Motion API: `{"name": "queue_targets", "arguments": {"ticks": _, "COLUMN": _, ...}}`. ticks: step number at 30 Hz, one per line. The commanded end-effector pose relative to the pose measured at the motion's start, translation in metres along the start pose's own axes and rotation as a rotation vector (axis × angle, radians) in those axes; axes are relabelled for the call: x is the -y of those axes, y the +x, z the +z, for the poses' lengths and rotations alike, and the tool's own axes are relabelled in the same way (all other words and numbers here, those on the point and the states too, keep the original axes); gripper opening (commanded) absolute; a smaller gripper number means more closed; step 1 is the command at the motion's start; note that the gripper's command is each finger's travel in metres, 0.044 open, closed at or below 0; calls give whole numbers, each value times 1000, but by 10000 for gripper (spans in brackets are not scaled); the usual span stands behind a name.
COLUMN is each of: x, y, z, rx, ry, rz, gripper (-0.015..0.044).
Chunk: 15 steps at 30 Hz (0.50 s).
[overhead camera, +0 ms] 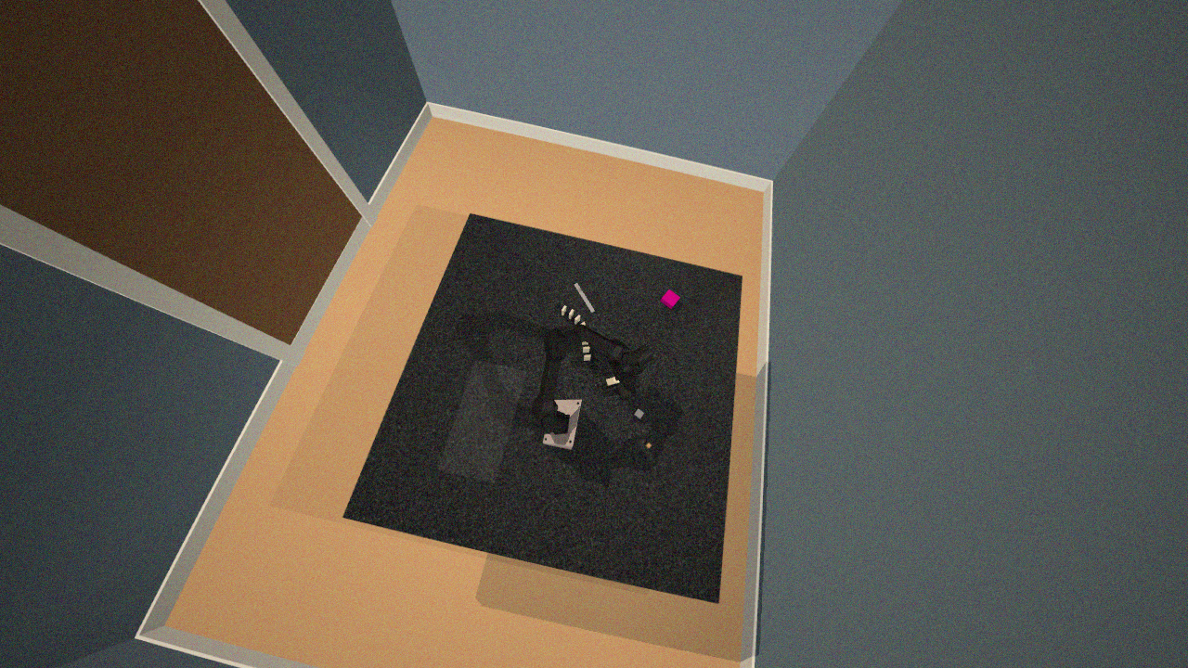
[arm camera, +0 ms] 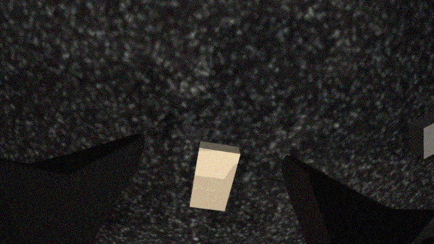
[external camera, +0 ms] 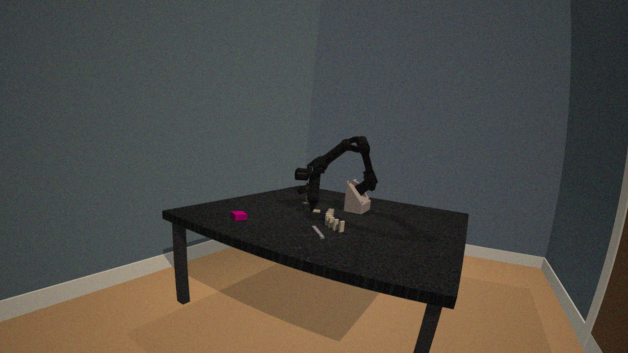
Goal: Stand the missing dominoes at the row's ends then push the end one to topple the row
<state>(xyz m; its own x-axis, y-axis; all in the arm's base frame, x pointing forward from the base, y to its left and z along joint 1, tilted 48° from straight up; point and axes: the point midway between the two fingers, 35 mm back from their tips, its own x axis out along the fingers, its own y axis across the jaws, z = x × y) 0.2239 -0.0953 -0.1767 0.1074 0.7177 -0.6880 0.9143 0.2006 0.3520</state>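
Observation:
Several cream dominoes stand in a curved row; my arm hides part of the row in the top view. A loose cream domino lies flat on the black table, apart from the row. My gripper is open and low over the loose domino, pointing down. In the wrist view the domino shows between the two spread fingers, touching neither, with a finger's shadow across part of its face.
A grey bar lies beside the row. A magenta block is farther off. A small grey block and a tiny orange block lie beyond the loose domino. My pale base stands near the row.

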Motion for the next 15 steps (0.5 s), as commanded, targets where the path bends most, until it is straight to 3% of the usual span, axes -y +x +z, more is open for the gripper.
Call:
{"name": "queue_targets", "arguments": {"ticks": 1, "x": 2, "y": 7, "z": -4, "rx": -14, "ry": 11, "rz": -3, "gripper": 440}}
{"name": "queue_targets", "arguments": {"ticks": 5, "x": 2, "y": 7, "z": -4, "rx": -14, "ry": 11, "rz": -3, "gripper": 440}}
{"name": "queue_targets", "arguments": {"ticks": 15, "x": 2, "y": 7, "z": -4, "rx": -14, "ry": 11, "rz": -3, "gripper": 177}}
